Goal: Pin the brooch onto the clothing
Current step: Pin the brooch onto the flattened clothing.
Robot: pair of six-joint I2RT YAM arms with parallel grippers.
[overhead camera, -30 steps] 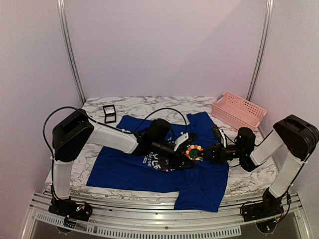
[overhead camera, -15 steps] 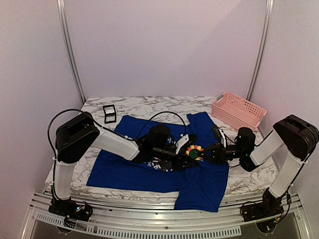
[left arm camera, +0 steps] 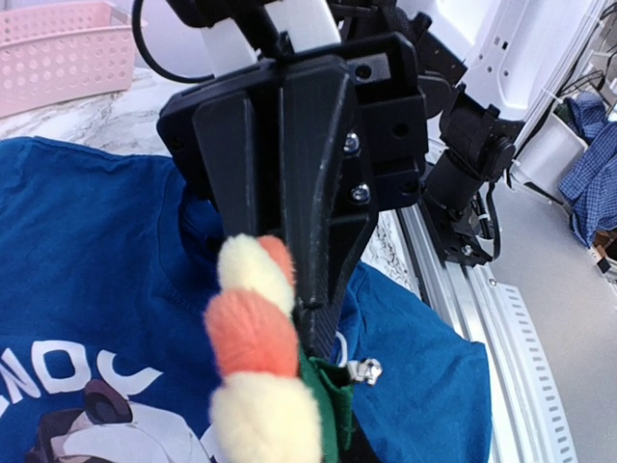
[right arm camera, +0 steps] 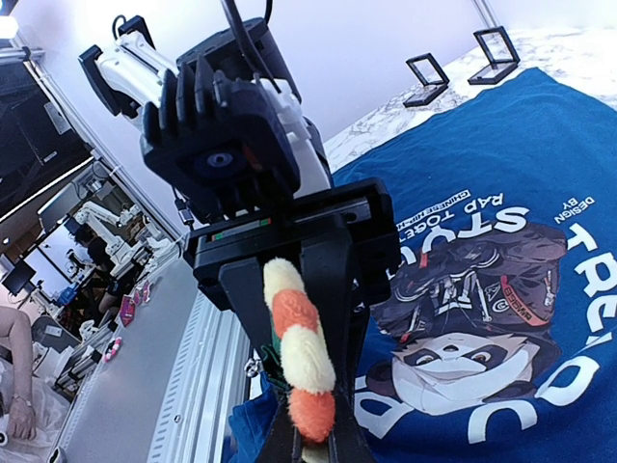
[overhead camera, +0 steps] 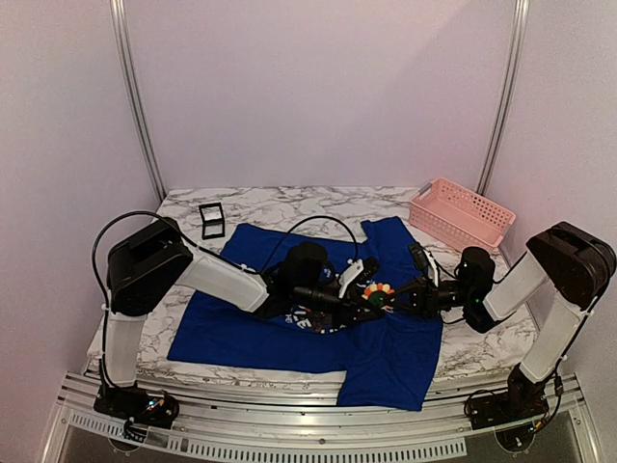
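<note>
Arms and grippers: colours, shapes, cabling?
Left arm and right arm: white tubular links, black boxy joint housings, thin black cables looping outside. Left gripper and right gripper: matte black and angular. The right one has silver screw heads.

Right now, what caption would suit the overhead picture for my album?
Over a blue panda T-shirt, the right gripper holds a small flower brooch at the fingertips of the left gripper.

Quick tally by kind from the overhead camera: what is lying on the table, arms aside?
Royal blue panda-print T-shirt: 1
Yellow, orange and red flower-shaped brooch: 1
Pink perforated plastic basket: 1
Small black square box: 1
Total: 4
</note>
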